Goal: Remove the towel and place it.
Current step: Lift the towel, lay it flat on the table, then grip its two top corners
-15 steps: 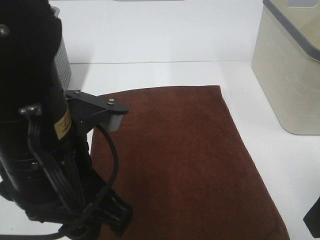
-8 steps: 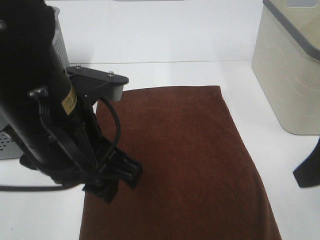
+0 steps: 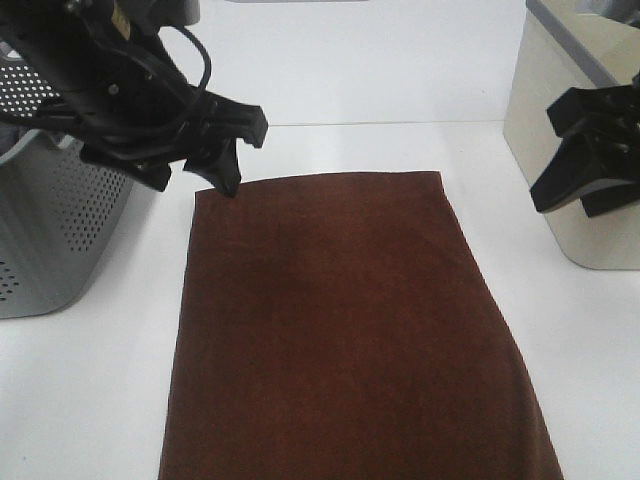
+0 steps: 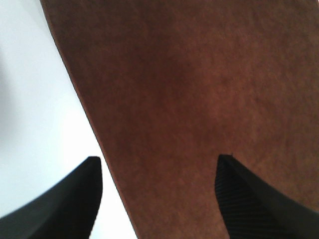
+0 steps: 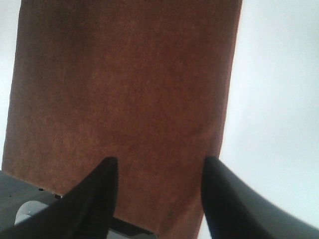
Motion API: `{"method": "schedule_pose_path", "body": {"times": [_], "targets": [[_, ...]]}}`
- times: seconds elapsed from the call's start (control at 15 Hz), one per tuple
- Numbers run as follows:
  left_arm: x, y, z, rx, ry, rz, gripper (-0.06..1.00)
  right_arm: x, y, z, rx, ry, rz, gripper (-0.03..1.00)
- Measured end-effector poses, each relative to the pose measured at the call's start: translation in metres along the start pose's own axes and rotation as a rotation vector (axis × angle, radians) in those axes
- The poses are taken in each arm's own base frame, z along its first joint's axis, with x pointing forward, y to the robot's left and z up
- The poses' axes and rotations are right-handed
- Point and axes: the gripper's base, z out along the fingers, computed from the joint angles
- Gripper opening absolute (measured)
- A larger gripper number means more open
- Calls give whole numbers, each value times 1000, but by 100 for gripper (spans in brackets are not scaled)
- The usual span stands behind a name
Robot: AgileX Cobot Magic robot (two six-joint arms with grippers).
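White counter [image 3: 90,390], white wall behind, nothing fancy.

Left pincer [image 4: 157,167]: jaws wide apart, nothing btwn them, just hanging above the towel [image 3: 350,330] near its far-left corner. One tip sits over the cloth, the other over bare counter. Not touching, afaict.

Right pincer [image 5: 161,162]: also spread and empty, up in the air on the right side, in front of the beige bin [image 3: 600,240].

What's changed over the last sec: the left arm was down low over the near-left part of the towel, hiding most of that side. Now it's pulled up and back toward the far corner, so the grey perforated basket [image 3: 50,230] is in plain view on the left. The right pincer was barely poking in at the near-right edge and has since swung up and away too.

Towel itself hasn't budged. It lies flat and spread out on the counter, just beside the basket, fully outside it, edges pretty straight, no bunching.

So imo this is the let-go-and-retreat bit. Towel's out and laid down, both arms backing off, task looks basically done.
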Motion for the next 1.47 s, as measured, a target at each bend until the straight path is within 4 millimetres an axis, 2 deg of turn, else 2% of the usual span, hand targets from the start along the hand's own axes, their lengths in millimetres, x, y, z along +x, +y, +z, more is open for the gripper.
{"method": "schedule_pose_path", "body": {"times": [0.2,0.27,0.33,0.4,0.47,0.73,0.8,0.93,1.07,1.33,1.47], "targets": [[-41,9,21,-16,-35,-8,61,-45,-2,14,0,-16,-3,50],[-41,9,21,-16,-35,-8,61,-45,-2,14,0,-16,-3,50],[-57,11,34,-22,-45,-8,61,-69,-3,22,1,-30,-8,50],[-63,10,38,-21,-49,-6,61,-77,-3,23,0,-42,-13,50],[-77,6,52,-18,-61,13,61,-100,-2,32,5,-51,-38,50],[-111,-3,83,-15,-84,22,61,-147,18,83,55,-12,-160,50],[-117,-4,90,-23,-82,26,61,-155,15,99,78,1,-144,50],[-123,-3,105,-55,-72,46,61,-171,5,119,156,-6,-140,50],[-127,7,122,-97,-66,41,61,-182,-3,147,189,7,-137,50],[-130,34,139,-126,-41,-29,61,-185,-16,188,227,52,-151,49],[-128,39,146,-131,-27,-36,61,-186,-19,203,227,57,-148,49]]}}
